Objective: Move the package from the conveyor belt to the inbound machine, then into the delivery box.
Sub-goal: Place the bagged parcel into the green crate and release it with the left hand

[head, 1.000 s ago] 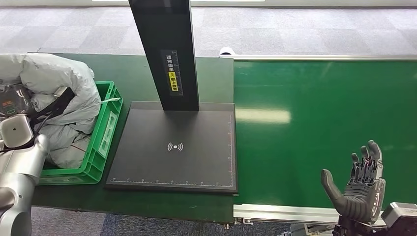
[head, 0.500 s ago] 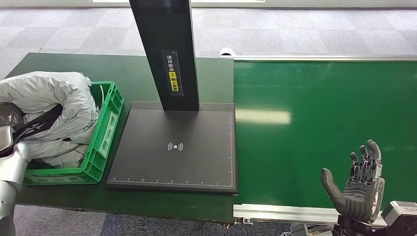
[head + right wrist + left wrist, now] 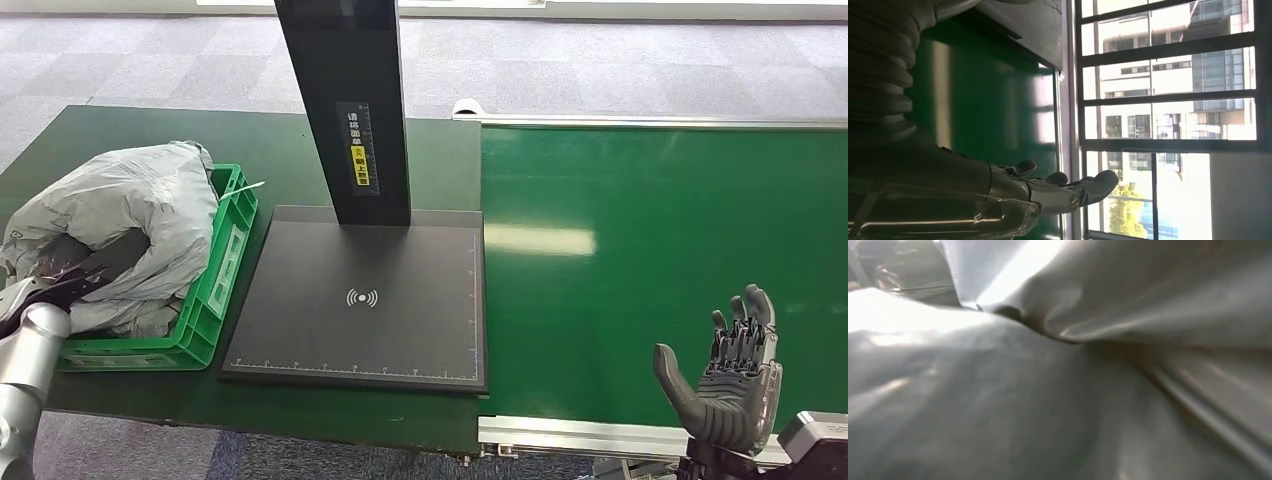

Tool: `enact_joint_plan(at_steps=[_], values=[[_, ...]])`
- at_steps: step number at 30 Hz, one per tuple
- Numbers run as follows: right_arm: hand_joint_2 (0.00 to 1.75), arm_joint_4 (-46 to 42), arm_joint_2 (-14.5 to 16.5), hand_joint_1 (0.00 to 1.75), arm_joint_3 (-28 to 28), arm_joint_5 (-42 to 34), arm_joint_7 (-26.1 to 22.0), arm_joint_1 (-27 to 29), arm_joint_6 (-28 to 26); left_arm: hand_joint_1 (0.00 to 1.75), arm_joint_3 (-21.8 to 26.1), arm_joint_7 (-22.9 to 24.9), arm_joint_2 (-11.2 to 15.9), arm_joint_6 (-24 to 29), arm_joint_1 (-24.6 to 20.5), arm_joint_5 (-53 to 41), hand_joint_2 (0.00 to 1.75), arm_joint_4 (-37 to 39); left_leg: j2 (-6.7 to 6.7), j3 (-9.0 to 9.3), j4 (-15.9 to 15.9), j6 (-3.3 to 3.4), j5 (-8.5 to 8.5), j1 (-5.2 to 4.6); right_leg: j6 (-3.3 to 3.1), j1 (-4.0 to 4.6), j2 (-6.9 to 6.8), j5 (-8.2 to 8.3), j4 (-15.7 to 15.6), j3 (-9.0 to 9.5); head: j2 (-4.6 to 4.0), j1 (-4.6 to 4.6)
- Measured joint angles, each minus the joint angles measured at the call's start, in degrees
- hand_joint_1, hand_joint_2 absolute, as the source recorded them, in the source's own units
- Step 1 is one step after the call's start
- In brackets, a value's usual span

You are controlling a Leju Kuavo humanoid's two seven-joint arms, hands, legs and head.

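Soft package in the left crate

The grey package (image 3: 120, 215) looks light, floppy and slippery; grip a bunched fold. Right hand (image 3: 728, 375) spread, empty; left hand's state untellable.

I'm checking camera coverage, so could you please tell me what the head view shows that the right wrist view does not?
The head view alone shows the grey package lying in the green crate, the black scanner plate with its post, and the left arm beside the crate. The right wrist view alone shows windows with buildings outside. Both show the right hand, its fingers spread, above the bare green conveyor belt.
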Motion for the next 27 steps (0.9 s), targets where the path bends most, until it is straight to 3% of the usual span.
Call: enact_joint_plan(at_steps=[1,4,5,10,17,27], values=[[1.75,0.0,0.0,0.0,-0.01,-0.01,-0.01,0.04,0.01,0.76,-0.24,0.01,-0.01,0.01,0.18,0.5,1.75,-0.31,0.0,-0.01,0.0,0.0,0.0,-0.01,0.0,-0.01,0.0,0.0,0.0,0.01,0.0,0.0],[1.75,0.0,0.02,0.0,-0.01,-0.05,-0.01,0.17,0.02,0.14,-0.79,0.04,0.01,0.14,0.5,1.37,1.75,-0.92,-0.01,0.0,0.0,0.0,0.01,-0.01,0.0,-0.02,-0.01,0.0,0.0,0.02,0.0,-0.01],[1.75,-0.01,0.02,0.0,-0.01,-0.07,-0.01,0.21,0.02,0.0,-0.91,0.05,0.01,0.49,0.6,1.87,1.75,-1.07,-0.01,0.0,0.0,0.0,0.01,-0.01,0.0,-0.02,-0.01,0.0,0.0,0.01,0.0,-0.01],[1.75,-0.14,0.06,0.0,-0.05,-0.09,-0.01,0.52,-0.38,0.0,-1.3,0.34,-0.24,7.57,1.68,7.95,1.75,-3.3,0.0,-0.05,0.01,-0.02,0.03,-0.01,0.0,-0.01,0.0,0.0,0.0,-0.06,0.0,0.0],[1.75,-0.5,0.1,0.0,-0.04,0.07,-0.03,0.84,-1.7,0.0,-2.65,2.91,-0.55,16.23,4.68,16.4,1.75,-13.65,0.04,-0.19,0.01,-0.02,0.02,-0.01,0.0,-0.01,0.04,0.01,0.0,-0.2,0.0,0.0],[1.75,-0.5,0.13,0.0,0.04,-0.13,-0.36,0.82,-3.26,0.0,-3.58,-3.41,-1.68,28.67,8.67,23.16,1.75,-27.81,0.06,-0.29,0.01,-0.02,0.02,0.0,0.0,-0.01,0.04,0.01,0.0,-0.3,0.0,-0.01]])
